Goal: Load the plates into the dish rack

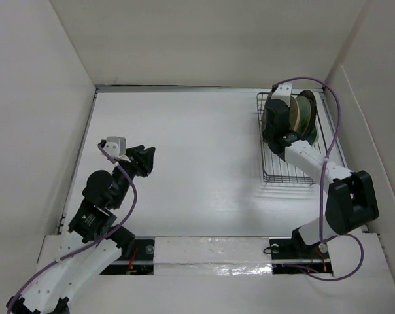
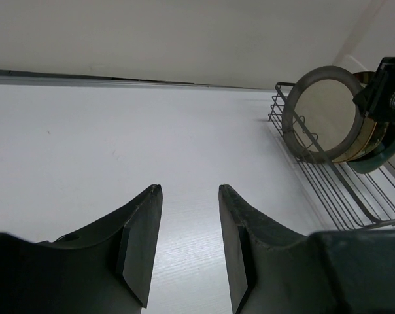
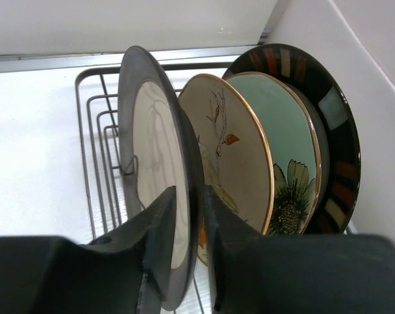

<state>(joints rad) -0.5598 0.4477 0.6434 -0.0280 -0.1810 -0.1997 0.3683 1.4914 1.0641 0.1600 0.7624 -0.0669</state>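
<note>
Far left: left arm (image 1: 99,216) rises from the near-left corner of the counter (image 1: 197,163). Left tool (image 2: 189,191) hovers over the white counter, well apart from every plate. Its two dark fingers (image 2: 140,242) are spread, and the counter shows through the gap.

Right of centre: dish rack (image 1: 290,171), a dark wire basket, sits on the far-right part of the counter near the right wall. Its long side runs away from the arms. The plates stand on edge, packed in a row at the rack's far end.

Four plates show in the right wrist view, left to right:
- Dark-rimmed cream plate (image 3: 152,144), upright, a wire prong against its face.
- Tan plate (image 3: 233,157) with a leaf drawing and a thin gold edge, just beside the cream one.
- Mint-green plate (image 3: 282,124) with a flower print, close behind the tan one. Cannot tell if they touch.
- Dark plate (image 3: 338,111) with coloured blocks round the rim, last in the row and nearest the wall.

Right tool (image 3: 189,191) is at the cream plate's rim, one finger on each side, with the rim in the narrow gap between them. Cannot tell whether the fingers press on the rim or stand just off it.

Far right: right arm (image 1: 344,196) rises from its near-right base and reaches over the rack to the plates.
</note>
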